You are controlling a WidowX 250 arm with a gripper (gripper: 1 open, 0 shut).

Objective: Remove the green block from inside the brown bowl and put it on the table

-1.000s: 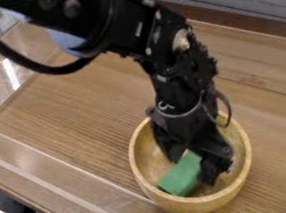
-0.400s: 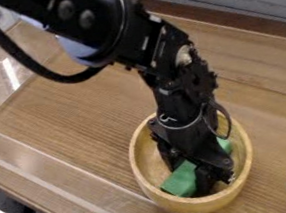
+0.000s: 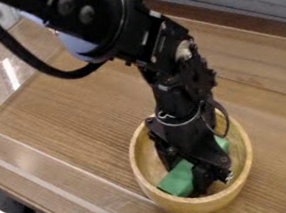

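Green and matte, the block [image 3: 182, 178] lies inside the bowl [image 3: 150, 174], a small flat bar with plain, unmarked faces. Its near end pokes out toward the bowl's front wall, while a second sliver of the same green shows behind the gripper on the far right side of the bowl. The middle of the bar is hidden by the black fingers, so its full length cannot be made out.

The bowl is round, light tan wood with a thick rim and faint grain. It sits on the table [image 3: 66, 110] close to the near edge and toward the right side, beside the clear plastic wall [image 3: 64, 191] that runs along that edge.

The black arm [image 3: 107, 28] reaches in from the upper left and bends down so the gripper [image 3: 197, 167] points straight into the bowl. Its fingers are drawn in tight and appear to be pinching the block across its middle, with green showing on both sides of them. The fingertips are deep in the bowl, at or near its floor, and the block has not left it
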